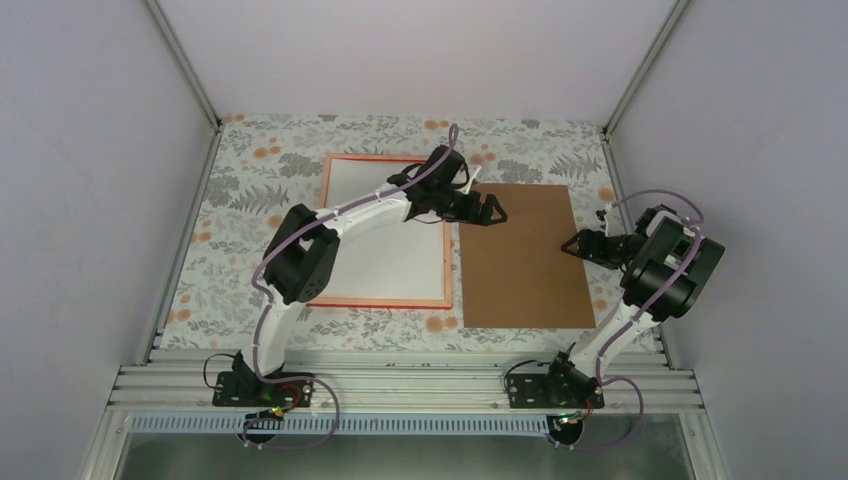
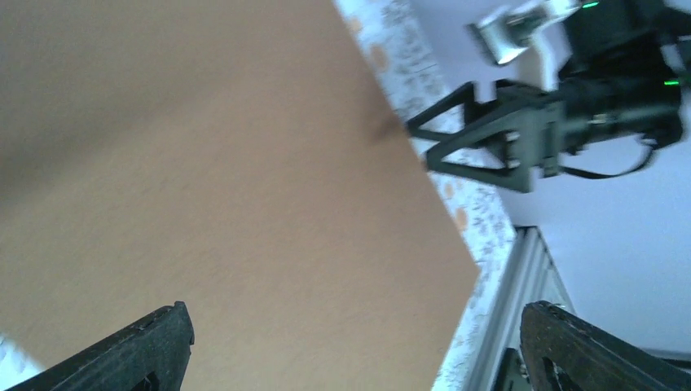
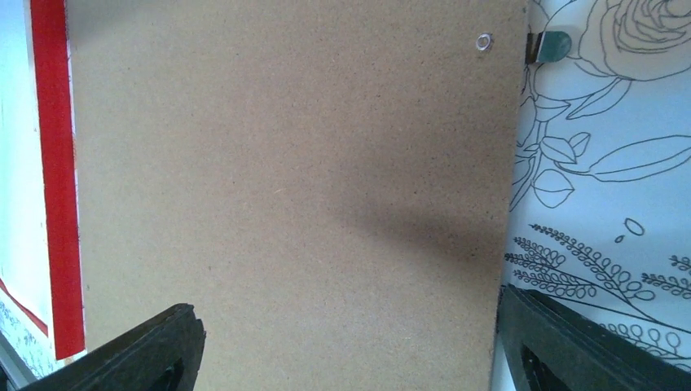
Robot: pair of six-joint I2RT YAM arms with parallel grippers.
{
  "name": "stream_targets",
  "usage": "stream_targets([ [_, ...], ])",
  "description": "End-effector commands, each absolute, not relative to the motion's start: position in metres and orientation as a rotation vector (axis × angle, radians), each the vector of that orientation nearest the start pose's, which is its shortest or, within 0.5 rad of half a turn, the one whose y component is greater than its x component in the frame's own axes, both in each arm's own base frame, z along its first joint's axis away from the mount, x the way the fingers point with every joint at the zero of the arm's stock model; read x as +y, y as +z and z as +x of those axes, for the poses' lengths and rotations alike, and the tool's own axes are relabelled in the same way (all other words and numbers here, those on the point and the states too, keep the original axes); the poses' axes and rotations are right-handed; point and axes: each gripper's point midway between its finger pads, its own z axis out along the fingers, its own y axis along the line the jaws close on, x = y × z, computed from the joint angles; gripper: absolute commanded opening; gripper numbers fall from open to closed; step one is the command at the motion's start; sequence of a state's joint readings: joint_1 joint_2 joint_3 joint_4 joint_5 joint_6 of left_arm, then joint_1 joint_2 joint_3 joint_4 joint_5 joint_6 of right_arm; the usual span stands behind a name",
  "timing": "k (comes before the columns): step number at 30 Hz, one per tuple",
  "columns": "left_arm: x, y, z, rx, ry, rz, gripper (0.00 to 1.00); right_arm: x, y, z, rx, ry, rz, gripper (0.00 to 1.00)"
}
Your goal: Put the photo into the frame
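Observation:
The frame (image 1: pixel 385 300), with thin orange-red edges, lies flat left of the middle. A white sheet (image 1: pixel 385 255) fills its opening; it looks like the photo with its plain back up. My left gripper (image 1: pixel 492 212) hangs open just past the frame's right edge, over the top left corner of a brown backing board (image 1: pixel 518 265). In the left wrist view the gripper (image 2: pixel 358 334) holds nothing over the board (image 2: pixel 204 163). My right gripper (image 1: pixel 580 243) is open at the board's right edge. In its own view this gripper (image 3: pixel 350 334) is empty above the board (image 3: pixel 285 163), and the frame's red band (image 3: pixel 57 163) runs down the left.
The board lies on a floral cloth (image 1: pixel 250 170) beside the frame. A small metal clip (image 3: pixel 546 47) and an eyelet (image 3: pixel 485 41) sit at the board's edge. An aluminium rail (image 1: pixel 400 385) runs along the near side, and walls close in at both sides.

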State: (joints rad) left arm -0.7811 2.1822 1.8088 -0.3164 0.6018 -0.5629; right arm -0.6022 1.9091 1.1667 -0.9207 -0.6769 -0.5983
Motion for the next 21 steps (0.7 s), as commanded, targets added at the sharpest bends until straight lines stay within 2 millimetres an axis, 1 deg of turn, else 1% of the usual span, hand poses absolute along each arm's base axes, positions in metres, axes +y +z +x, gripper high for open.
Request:
stream_targets([
  [1, -0.468, 0.103, 0.341, 2.622, -1.186, 0.479, 1.00, -0.086, -0.010, 0.269, 2.974, 0.821, 0.171, 0.91],
  [4, -0.475, 0.087, 0.343, 2.656, -1.135, 0.475, 1.00, -0.089, -0.011, 0.266, 2.996, 0.786, 0.153, 0.91],
  [6, -0.470, 0.070, 0.346, 2.704, -1.067, 0.423, 1.00, -0.091, -0.010, 0.265, 3.005, 0.767, 0.141, 0.91],
  [8, -0.451, 0.049, 0.350, 2.769, -0.913, 0.331, 1.00, -0.092, -0.009, 0.263, 3.015, 0.756, 0.127, 0.91],
  [10, -0.430, 0.030, 0.349, 2.825, -0.813, 0.258, 1.00, -0.090, -0.012, 0.258, 3.036, 0.761, 0.113, 0.91],
  [11, -0.420, 0.025, 0.349, 2.842, -0.773, 0.223, 1.00, -0.087, -0.016, 0.254, 3.054, 0.767, 0.102, 0.91],
  [14, -0.396, 0.016, 0.355, 2.863, -0.666, 0.141, 1.00, -0.075, -0.028, 0.241, 3.103, 0.831, 0.085, 0.91],
  [16, -0.385, 0.015, 0.361, 2.865, -0.618, 0.116, 1.00, -0.064, -0.034, 0.235, 3.119, 0.890, 0.083, 0.91],
  [18, -0.377, 0.013, 0.365, 2.868, -0.550, 0.108, 1.00, -0.055, -0.035, 0.232, 3.125, 0.927, 0.068, 0.91],
  [21, -0.376, 0.008, 0.363, 2.889, -0.554, 0.128, 0.99, -0.050, -0.036, 0.232, 3.133, 0.936, 0.046, 0.91],
])
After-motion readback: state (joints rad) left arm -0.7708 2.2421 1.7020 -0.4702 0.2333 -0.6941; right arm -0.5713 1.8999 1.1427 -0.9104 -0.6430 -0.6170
